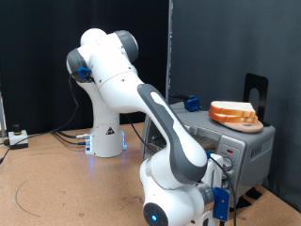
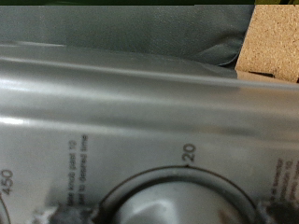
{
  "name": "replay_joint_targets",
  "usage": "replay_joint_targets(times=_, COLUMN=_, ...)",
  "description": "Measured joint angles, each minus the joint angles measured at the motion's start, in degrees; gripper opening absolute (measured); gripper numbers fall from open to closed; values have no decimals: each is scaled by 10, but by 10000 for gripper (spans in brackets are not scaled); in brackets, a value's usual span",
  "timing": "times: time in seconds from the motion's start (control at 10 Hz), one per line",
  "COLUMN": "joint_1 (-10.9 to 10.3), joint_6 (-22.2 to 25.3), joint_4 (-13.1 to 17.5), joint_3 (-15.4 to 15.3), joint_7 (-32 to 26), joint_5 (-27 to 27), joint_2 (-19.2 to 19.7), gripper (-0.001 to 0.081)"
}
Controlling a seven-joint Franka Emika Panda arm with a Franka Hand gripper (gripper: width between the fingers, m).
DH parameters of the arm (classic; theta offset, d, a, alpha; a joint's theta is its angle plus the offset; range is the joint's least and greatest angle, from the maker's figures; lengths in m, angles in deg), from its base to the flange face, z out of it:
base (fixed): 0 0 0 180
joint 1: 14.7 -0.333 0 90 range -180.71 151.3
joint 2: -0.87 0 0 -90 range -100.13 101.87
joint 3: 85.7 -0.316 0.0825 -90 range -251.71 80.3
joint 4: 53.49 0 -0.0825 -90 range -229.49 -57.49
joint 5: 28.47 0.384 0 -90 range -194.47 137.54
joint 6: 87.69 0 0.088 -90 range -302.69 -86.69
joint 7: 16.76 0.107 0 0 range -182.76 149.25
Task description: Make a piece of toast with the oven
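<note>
The silver-grey oven (image 1: 243,143) stands at the exterior view's right. A stack of bread slices (image 1: 233,113) lies on its roof. The single piece of toast is out of view. My gripper (image 1: 223,196) is low at the exterior view's bottom, right up against the oven's front panel, with its fingers hidden there. The wrist view is filled by that grey panel (image 2: 140,103), very close and blurred. It shows the rim of a round knob (image 2: 177,198) with the dial marks "20" and "450". The oven's door shows partly behind the arm.
A blue object (image 1: 191,102) sits on the oven's roof beside the bread, and a black stand (image 1: 256,88) rises behind it. The wooden table (image 1: 66,184) spreads to the exterior view's left, with cables and a small box (image 1: 17,137) at the far left.
</note>
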Motion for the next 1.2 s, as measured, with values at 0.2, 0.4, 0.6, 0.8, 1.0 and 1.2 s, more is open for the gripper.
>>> replay_joint_targets(times=0.2, joint_1=0, joint_6=0, joint_4=0, joint_3=0, joint_7=0, joint_5=0, joint_2=0, gripper=327)
replay_joint_targets(times=0.4, joint_1=0, joint_6=0, joint_4=0, joint_3=0, joint_7=0, joint_5=-1, joint_2=0, gripper=327)
replay_joint_targets(times=0.6, joint_1=0, joint_6=0, joint_4=0, joint_3=1, joint_7=0, joint_5=-1, joint_2=0, gripper=462)
replay_joint_targets(times=0.8, joint_1=0, joint_6=-2, joint_4=0, joint_3=3, joint_7=0, joint_5=-5, joint_2=1, gripper=597)
replay_joint_targets(times=1.0, joint_1=1, joint_6=1, joint_4=1, joint_3=7, joint_7=-1, joint_5=-6, joint_2=3, gripper=755)
replay_joint_targets(times=1.2, joint_1=6, joint_6=8, joint_4=3, joint_3=8, joint_7=-1, joint_5=-6, joint_2=3, gripper=807)
